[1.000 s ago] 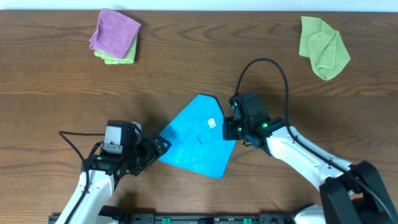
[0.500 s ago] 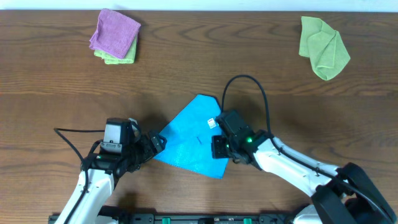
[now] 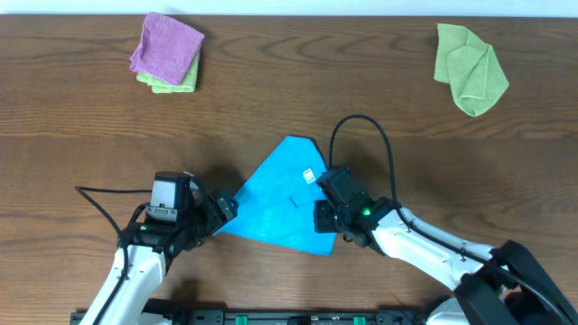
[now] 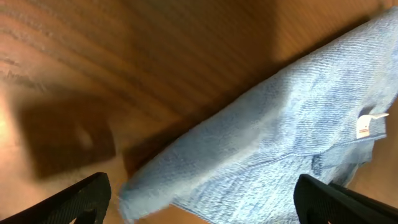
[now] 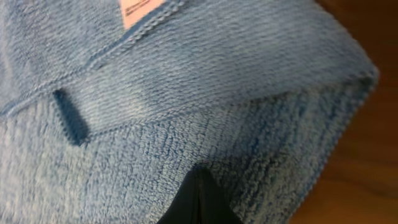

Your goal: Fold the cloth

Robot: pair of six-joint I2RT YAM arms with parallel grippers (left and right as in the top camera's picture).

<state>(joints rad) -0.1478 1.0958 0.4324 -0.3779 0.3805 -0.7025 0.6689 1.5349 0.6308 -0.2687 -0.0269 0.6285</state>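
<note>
Bright sky-blue on the cloth (image 3: 275,203), ribbed in fine rows, with a small white tag (image 3: 308,176); warm brown wood grain across the surface (image 3: 90,135); purple on the top rag (image 3: 168,45); pale green on the rag beneath (image 3: 172,86); light green on the lone rag (image 3: 470,63); black on the fingers (image 4: 81,198); white on the arms (image 3: 424,251).

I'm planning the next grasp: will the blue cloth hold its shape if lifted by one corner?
Probably floppy: the blue cloth lies doubled over itself, layers lying flat in the right wrist view. Likely light, being thin pile fabric. Pushed, it may bunch rather than slide, its fuzzy surface catching on the wooden table.
</note>
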